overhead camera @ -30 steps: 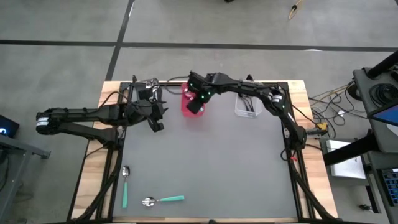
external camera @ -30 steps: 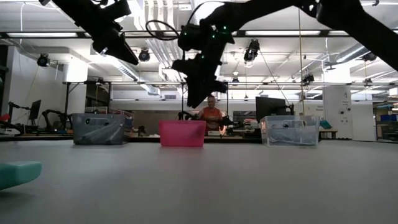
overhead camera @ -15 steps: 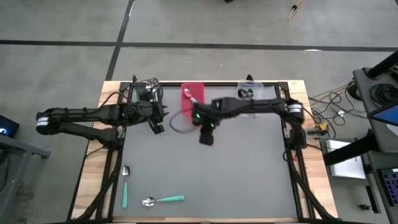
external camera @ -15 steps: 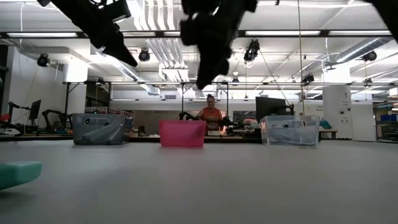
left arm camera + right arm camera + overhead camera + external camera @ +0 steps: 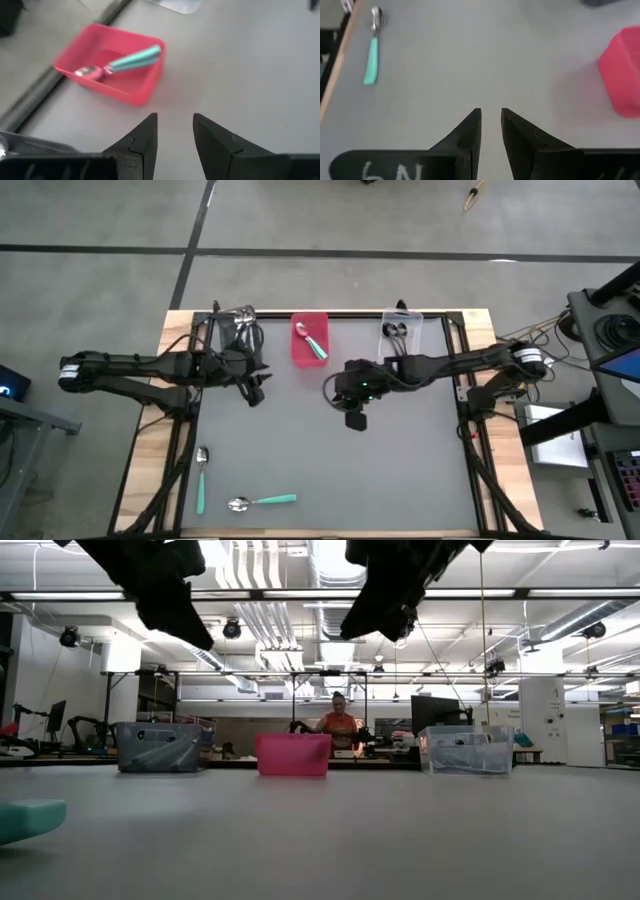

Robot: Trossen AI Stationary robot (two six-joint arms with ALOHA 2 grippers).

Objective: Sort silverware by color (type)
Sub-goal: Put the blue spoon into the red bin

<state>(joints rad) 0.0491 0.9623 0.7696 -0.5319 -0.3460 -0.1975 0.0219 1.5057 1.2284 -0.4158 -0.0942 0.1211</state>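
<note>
Two teal-handled silver spoons (image 5: 201, 478) (image 5: 262, 501) lie flat on the grey mat near the table's near-left corner; one of them (image 5: 372, 50) shows in the right wrist view. Two more teal-handled spoons lie inside the pink bin (image 5: 309, 340) at the far edge. My left gripper (image 5: 255, 390) hangs open above the mat, left of the pink bin, with nothing between its fingers (image 5: 142, 142). My right gripper (image 5: 355, 418) hovers over the mat's middle, its fingers (image 5: 470, 130) a narrow gap apart and empty.
A clear bin (image 5: 238, 325) stands at the far left and another (image 5: 400, 340) with dark spoons at the far right, flanking the pink bin (image 5: 292, 754). The mat between the grippers and the near edge is bare grey but for the two spoons. A person (image 5: 340, 725) sits beyond the table.
My right gripper has drawn back from over the pink bin toward the table's near edge and a little right, out over the mat's middle, rolling as it went. The teal-handled spoons in the bin are now uncovered. My left gripper has rolled in place.
</note>
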